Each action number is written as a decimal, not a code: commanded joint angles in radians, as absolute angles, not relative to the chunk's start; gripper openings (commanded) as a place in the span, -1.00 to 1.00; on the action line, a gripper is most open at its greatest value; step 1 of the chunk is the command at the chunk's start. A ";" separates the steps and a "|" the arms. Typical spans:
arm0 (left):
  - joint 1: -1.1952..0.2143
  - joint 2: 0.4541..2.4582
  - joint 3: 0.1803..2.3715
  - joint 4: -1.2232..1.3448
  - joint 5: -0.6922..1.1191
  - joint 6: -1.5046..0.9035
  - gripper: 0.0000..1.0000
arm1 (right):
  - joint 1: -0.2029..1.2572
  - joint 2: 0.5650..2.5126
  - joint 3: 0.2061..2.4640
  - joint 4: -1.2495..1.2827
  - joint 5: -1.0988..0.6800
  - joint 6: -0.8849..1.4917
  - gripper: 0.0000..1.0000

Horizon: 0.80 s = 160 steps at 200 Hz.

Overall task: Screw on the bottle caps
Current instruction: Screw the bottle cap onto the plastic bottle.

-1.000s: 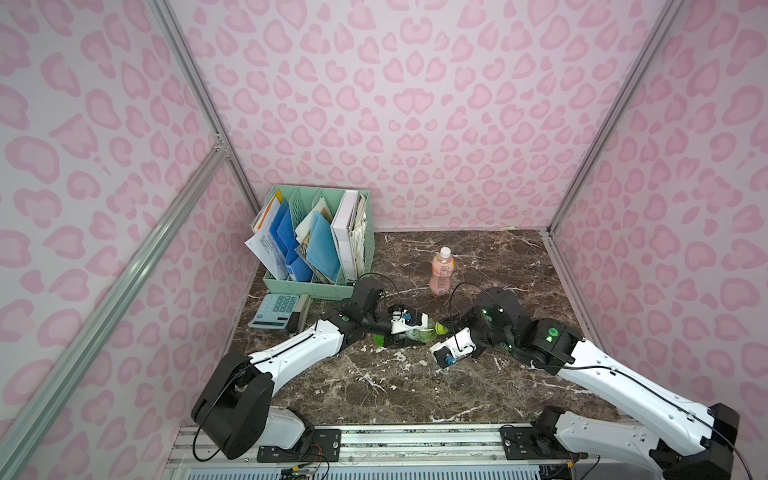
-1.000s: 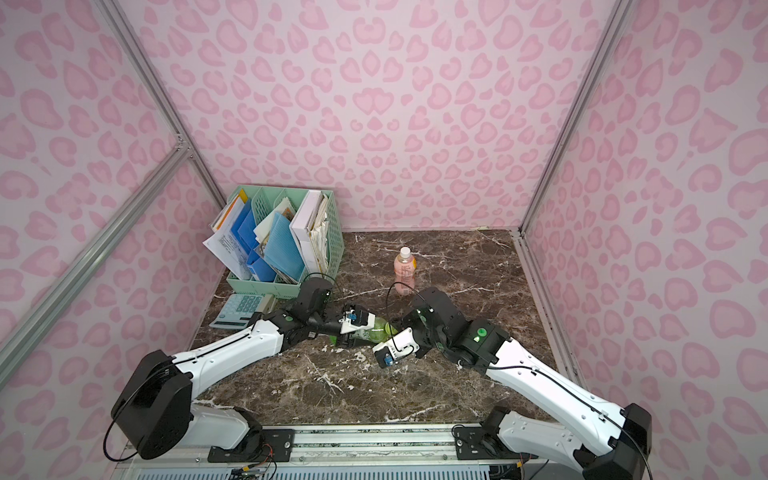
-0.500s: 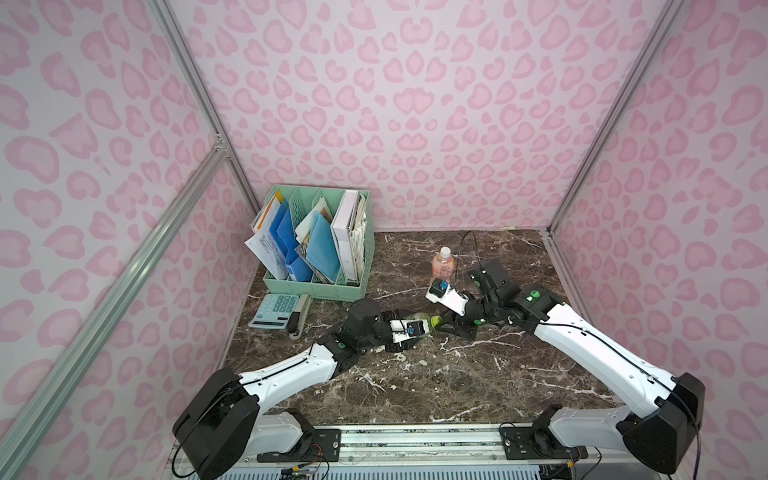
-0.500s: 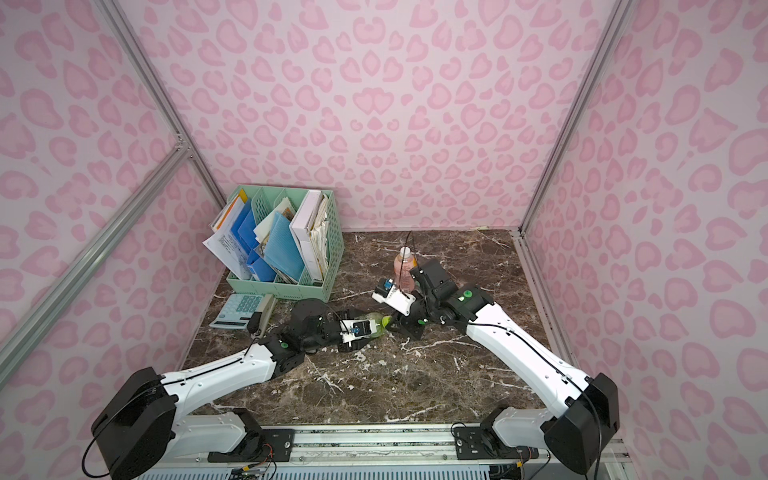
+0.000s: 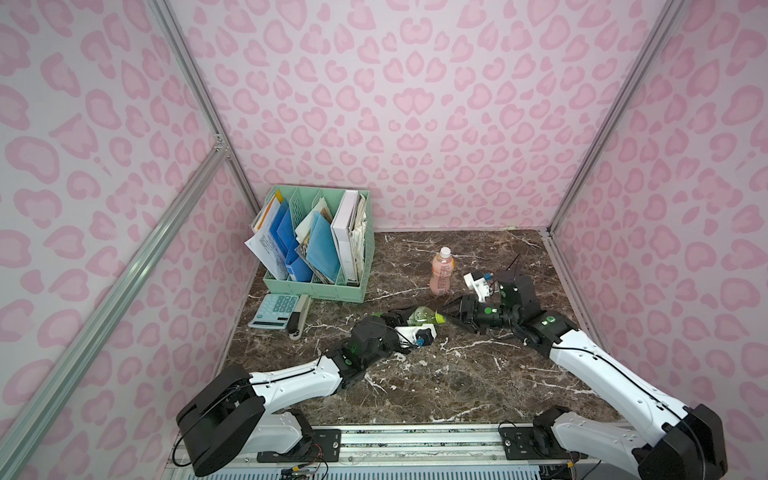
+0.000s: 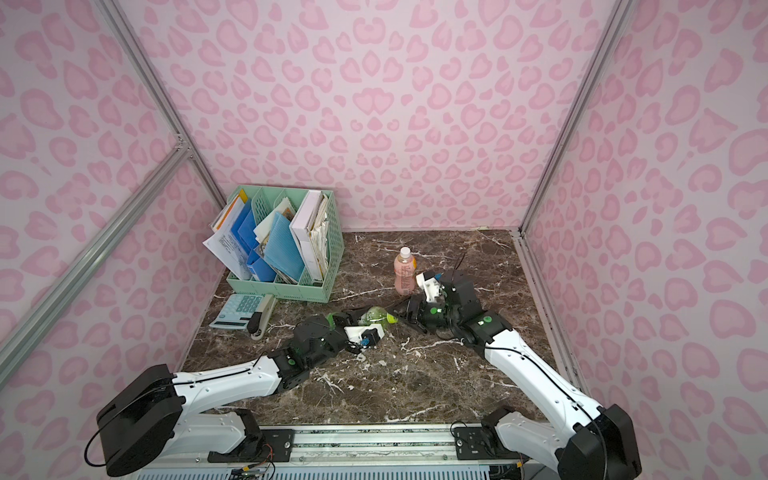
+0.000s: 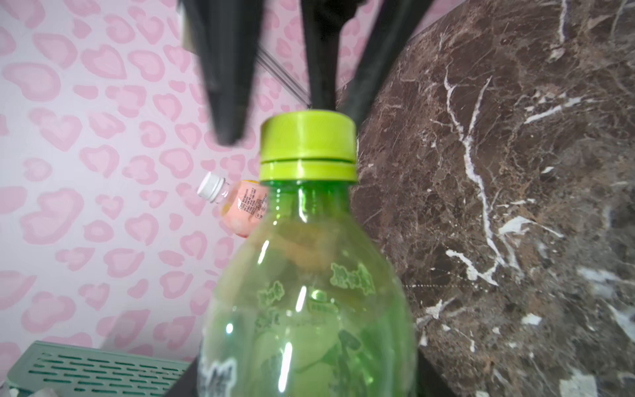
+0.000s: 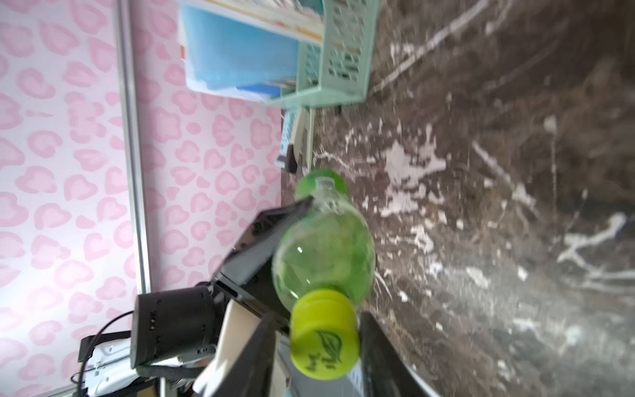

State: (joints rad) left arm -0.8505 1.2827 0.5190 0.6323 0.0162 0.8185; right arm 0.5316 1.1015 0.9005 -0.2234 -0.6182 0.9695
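The green bottle (image 5: 419,316) lies nearly level well above the marble, with my left gripper (image 5: 405,320) shut on its body. The yellow-green cap (image 8: 323,335), leaf mark on top, sits on its neck. My right gripper (image 5: 448,316) is at that cap, open, one finger on each side with a gap showing in the right wrist view. In the left wrist view the cap (image 7: 307,144) has the right gripper's black fingers (image 7: 226,103) beside and behind it. Farther back, the pink bottle (image 5: 441,274) stands upright with the white cap (image 5: 445,251) on it.
A mint file basket (image 5: 324,286) full of folders stands at the back left. In front of it lie a calculator (image 5: 274,311) and a stapler (image 5: 297,322). Pink patterned walls close in the marble table (image 5: 415,386) on three sides.
My right gripper's jaws have parted from the yellow-green cap, and its wrist has turned and shifted. The left arm has turned its wrist, still holding the green bottle.
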 commanded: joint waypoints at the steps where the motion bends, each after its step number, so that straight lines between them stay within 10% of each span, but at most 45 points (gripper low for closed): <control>1: -0.795 1.260 0.548 0.544 0.147 0.789 0.01 | 0.516 1.077 0.995 -0.332 -0.545 0.439 0.18; 92: -0.637 1.328 0.756 0.106 0.638 0.758 0.01 | 0.646 0.988 1.016 -0.566 -0.333 -1.021 0.05; 160: -0.620 1.369 0.811 0.045 0.751 0.750 0.01 | 0.808 1.036 1.001 -0.517 -0.170 -1.273 0.02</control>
